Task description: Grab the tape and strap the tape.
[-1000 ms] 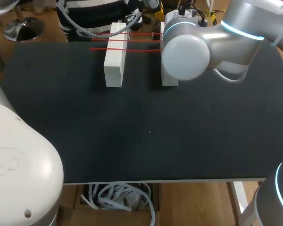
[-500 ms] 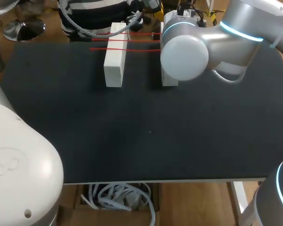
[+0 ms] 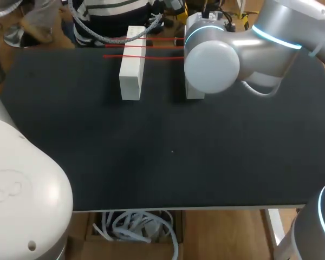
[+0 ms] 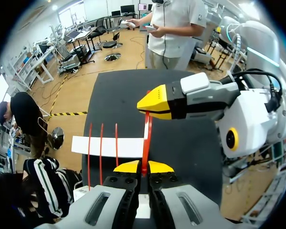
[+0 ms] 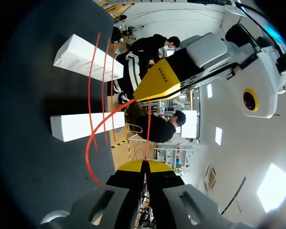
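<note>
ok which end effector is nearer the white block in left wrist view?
Left, probably: left end effector is just short of the white block; right end effector hangs beyond it.

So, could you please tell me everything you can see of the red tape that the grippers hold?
The tape is a thin, flat red strip that looks like plastic. A short stretch runs straight between the left gripper and the right gripper, and both are shut on it. From the left gripper a loose tail curves down past a white block. I cannot tell whether the tail touches the block.
</note>
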### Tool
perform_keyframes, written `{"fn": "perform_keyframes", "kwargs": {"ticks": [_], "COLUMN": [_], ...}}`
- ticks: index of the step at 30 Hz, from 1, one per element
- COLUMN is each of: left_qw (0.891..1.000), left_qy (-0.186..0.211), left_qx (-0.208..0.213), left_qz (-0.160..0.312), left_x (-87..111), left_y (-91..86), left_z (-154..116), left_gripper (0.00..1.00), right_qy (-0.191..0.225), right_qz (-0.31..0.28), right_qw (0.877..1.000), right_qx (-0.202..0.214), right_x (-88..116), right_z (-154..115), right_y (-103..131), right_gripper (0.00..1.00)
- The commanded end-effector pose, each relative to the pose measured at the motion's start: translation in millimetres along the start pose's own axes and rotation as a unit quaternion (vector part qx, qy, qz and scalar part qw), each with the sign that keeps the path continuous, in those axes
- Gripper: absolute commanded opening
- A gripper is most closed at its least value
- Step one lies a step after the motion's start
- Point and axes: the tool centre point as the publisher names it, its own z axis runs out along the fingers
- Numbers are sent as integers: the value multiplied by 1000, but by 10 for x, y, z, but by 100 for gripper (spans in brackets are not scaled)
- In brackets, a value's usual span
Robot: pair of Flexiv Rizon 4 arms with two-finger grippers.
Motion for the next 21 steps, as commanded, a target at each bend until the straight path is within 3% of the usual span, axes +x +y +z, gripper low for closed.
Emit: {"fn": "perform_keyframes", "kwargs": {"ticks": [1,21], "left_qw": [1000,1000], "left_qy": [1,1], "left_qx": [-2,-2], "left_qz": [-1,-1], "left_x": [-4,-4], "left_y": [-9,-9], "left_z": [-7,-7], "left_gripper": [0,0], "right_qy": [1,8], "right_qz": [-2,-7], "right_qw": [1000,1000], "right_qx": [0,-14], "right_x": [-16,-12], "right_z": [-4,-4], "right_y": [21,108], "right_gripper": [0,0]}}
